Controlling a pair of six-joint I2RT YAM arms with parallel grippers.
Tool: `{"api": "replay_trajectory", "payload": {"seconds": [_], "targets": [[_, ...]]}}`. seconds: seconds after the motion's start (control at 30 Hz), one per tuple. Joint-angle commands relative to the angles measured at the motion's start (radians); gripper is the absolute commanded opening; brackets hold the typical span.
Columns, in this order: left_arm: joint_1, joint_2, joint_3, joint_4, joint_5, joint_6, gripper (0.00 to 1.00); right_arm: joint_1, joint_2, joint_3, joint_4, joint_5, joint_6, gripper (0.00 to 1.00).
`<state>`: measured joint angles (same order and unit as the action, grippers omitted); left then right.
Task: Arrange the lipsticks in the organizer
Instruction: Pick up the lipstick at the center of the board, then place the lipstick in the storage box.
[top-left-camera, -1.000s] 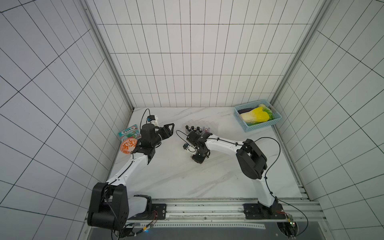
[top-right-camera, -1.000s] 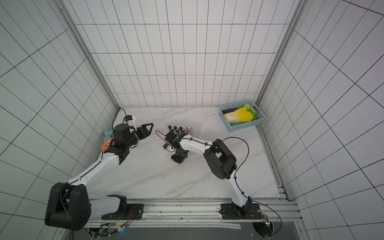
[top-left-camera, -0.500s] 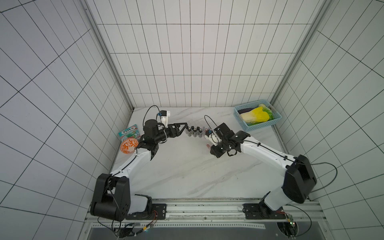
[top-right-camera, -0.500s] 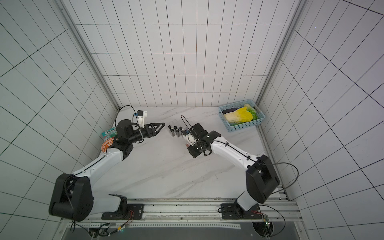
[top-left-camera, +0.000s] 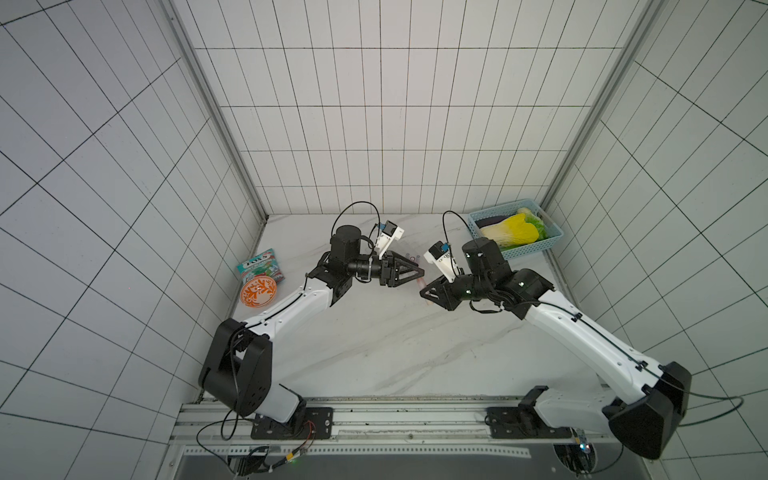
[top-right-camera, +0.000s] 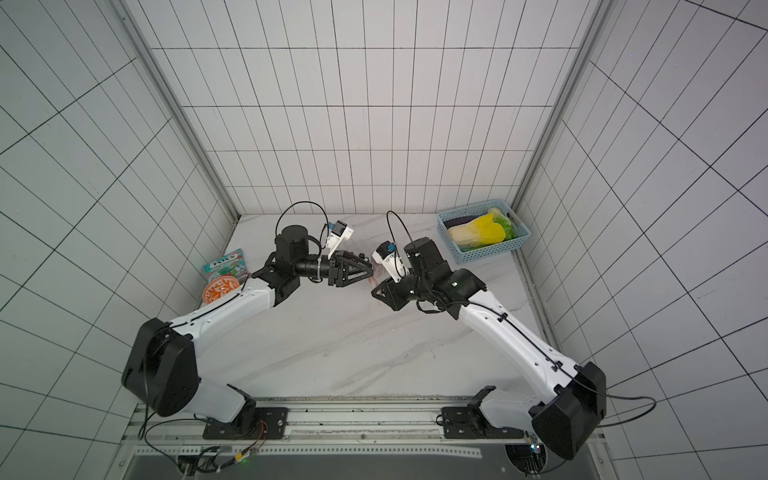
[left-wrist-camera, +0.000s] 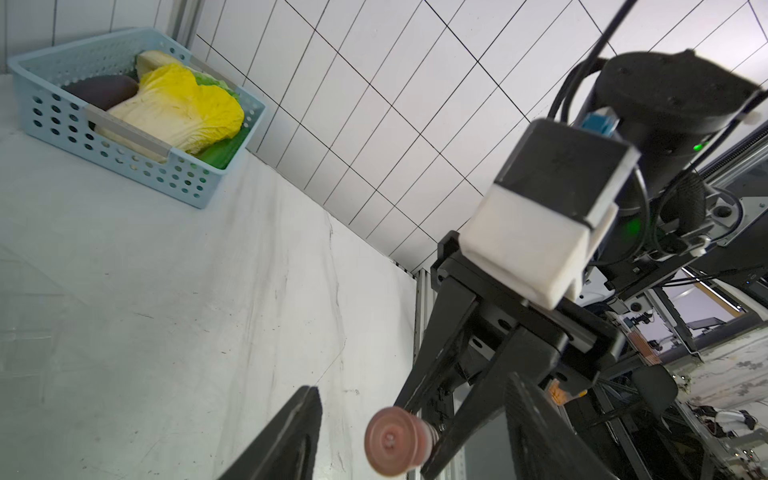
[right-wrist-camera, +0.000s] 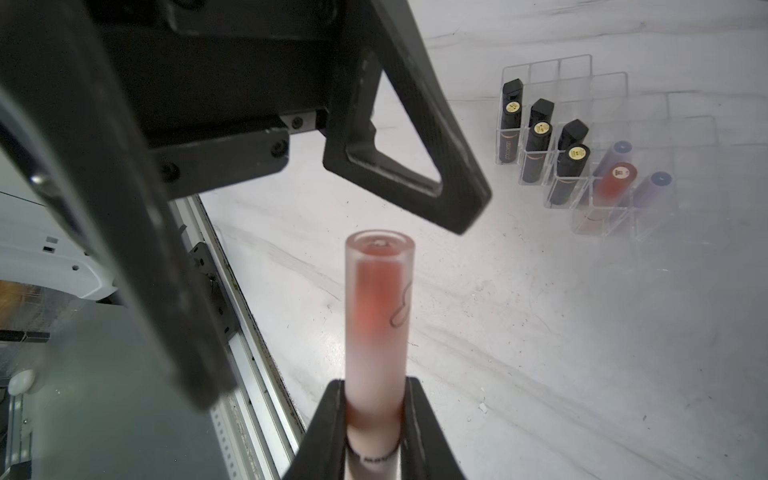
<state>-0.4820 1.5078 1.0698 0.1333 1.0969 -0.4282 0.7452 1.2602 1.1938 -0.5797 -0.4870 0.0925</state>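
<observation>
My right gripper (right-wrist-camera: 374, 383) is shut on a translucent pink-red lipstick (right-wrist-camera: 380, 316), held above the marble with its free end pointing at the left gripper. My left gripper (left-wrist-camera: 411, 386) is open; the tube's round end (left-wrist-camera: 392, 440) sits between its fingers without touching them. In both top views the two grippers (top-left-camera: 419, 272) (top-left-camera: 424, 293) meet tip to tip at mid-table. The clear organizer (right-wrist-camera: 582, 66) stands beyond them, holding three black lipsticks (right-wrist-camera: 540, 137), two lilac ones (right-wrist-camera: 619, 149) and a red one (right-wrist-camera: 619, 178). In a top view the left gripper mostly hides it.
A light-blue perforated basket (top-left-camera: 478, 220) with cabbage stands in the back right corner. An orange-patterned bowl (top-left-camera: 257, 293) and a snack packet (top-left-camera: 261, 266) lie by the left wall. A metal rail (top-left-camera: 374, 415) runs along the table's front edge.
The right gripper has risen from the table near the organizer with the pink-red lipstick. The left gripper has swung right until its fingers flank the tube's end.
</observation>
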Motion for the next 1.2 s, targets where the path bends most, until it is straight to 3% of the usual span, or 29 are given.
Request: {"api": "replay_trajectory", "payload": {"seconds": [0.0, 0.1, 0.33, 0.4, 0.5, 0.6, 0.67, 0.87, 1.03, 1.17], "targets": [[-0.011, 0.024, 0.028, -0.076, 0.029, 0.069, 0.62, -0.007, -0.001, -0.025, 0.034, -0.052, 0.021, 0.21], [-0.013, 0.032, 0.038, -0.102, 0.032, 0.088, 0.51, -0.007, -0.007, -0.028, 0.033, -0.040, 0.018, 0.21], [-0.017, 0.037, 0.044, -0.110, 0.040, 0.091, 0.10, -0.009, -0.017, -0.032, 0.025, -0.016, 0.013, 0.21], [-0.017, 0.037, 0.047, -0.110, 0.028, 0.092, 0.05, -0.010, -0.026, -0.031, 0.016, 0.001, 0.010, 0.26], [-0.015, 0.046, 0.063, -0.135, -0.043, 0.102, 0.03, -0.012, -0.059, -0.046, 0.005, 0.084, 0.009, 0.46], [-0.016, 0.073, 0.114, -0.222, -0.195, 0.157, 0.03, -0.022, -0.121, -0.083, 0.003, 0.207, 0.016, 0.74], [-0.020, 0.102, 0.148, -0.242, -0.343, 0.186, 0.03, -0.036, -0.175, -0.120, 0.015, 0.266, 0.023, 1.00], [-0.067, 0.210, 0.266, -0.240, -0.688, 0.287, 0.05, -0.071, -0.304, -0.222, 0.043, 0.431, 0.044, 0.99], [-0.111, 0.329, 0.327, -0.177, -0.841, 0.345, 0.05, -0.089, -0.347, -0.257, 0.058, 0.483, 0.056, 0.99], [-0.116, 0.424, 0.368, -0.138, -0.897, 0.378, 0.05, -0.092, -0.350, -0.255, 0.058, 0.476, 0.056, 0.93]]}}
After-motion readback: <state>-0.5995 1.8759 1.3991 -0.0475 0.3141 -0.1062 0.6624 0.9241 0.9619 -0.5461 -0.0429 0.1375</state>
